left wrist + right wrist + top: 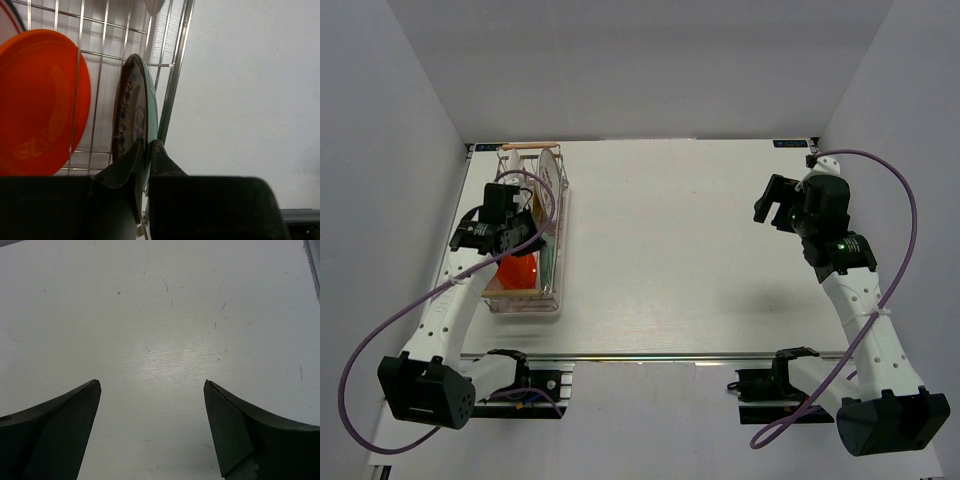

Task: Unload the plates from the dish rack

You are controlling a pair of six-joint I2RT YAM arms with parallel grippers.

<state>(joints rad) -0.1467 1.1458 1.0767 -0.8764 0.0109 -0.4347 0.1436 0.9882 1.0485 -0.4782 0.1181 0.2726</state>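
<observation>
- At the left edge of the table (700,250), I see my left gripper (146,149) pinching the rim of the blue patterned plate (134,107), which stands upright in the dish rack (175,85).
- The orange-red plate (35,100) stands beside it.
- My right gripper (152,390) is spread wide above the table.

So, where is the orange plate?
Left wrist view: the orange plate stands on edge in the dish rack, left of the patterned plate pinched by the left gripper.
</observation>
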